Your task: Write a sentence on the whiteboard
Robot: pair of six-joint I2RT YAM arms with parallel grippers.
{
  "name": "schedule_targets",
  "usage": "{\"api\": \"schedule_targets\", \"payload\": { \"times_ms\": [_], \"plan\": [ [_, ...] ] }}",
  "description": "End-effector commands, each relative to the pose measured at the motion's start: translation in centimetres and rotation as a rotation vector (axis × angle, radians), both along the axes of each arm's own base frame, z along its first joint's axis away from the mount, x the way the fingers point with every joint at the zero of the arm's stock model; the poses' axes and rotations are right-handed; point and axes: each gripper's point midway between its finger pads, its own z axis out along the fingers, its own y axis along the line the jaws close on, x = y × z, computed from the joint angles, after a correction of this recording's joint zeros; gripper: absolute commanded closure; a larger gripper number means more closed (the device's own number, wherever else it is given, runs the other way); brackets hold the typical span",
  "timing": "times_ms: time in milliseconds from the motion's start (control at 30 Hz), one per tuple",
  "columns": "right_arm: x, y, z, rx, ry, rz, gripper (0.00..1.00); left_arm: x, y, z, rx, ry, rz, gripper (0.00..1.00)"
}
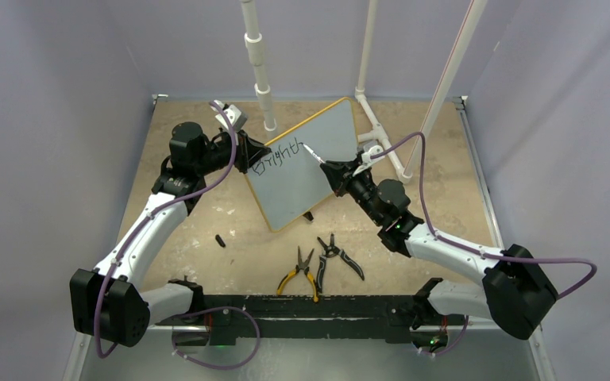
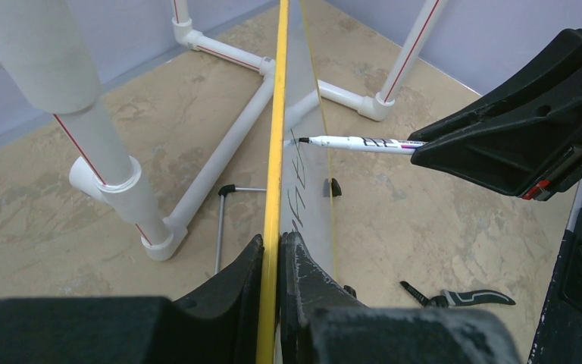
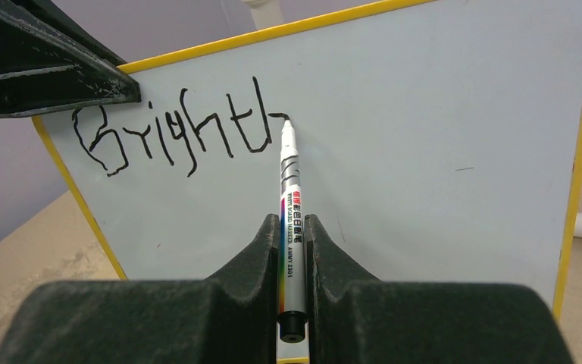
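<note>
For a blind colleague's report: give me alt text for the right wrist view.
The right tool holds a marker, tip on the whiteboard just after black writing, roughly "Bright". The left tool clamps the board's upper left edge.

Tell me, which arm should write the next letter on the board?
Right. The right tool grips the marker, tip on the whiteboard just past the writing. The left tool clamps the whiteboard's yellow rim.
</note>
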Motion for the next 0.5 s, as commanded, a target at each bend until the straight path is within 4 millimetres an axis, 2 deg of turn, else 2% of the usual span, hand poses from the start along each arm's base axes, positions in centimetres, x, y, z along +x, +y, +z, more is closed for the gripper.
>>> {"api": "schedule_targets", "payload": {
  "times_ms": [0, 467],
  "plan": [
    [0.3, -0.9, -1.4, -0.024, 0.047, -0.047, 1.0, 0.3, 0.5, 0.0, 0.018, -0.032, 0.021, 1.0],
    [-0.2, -1.2, -2.5, -0.031, 0.076, -0.044, 1.0, 0.4, 0.4, -0.1, 0.017, -0.027, 0.02, 1.0]
  ]
}}
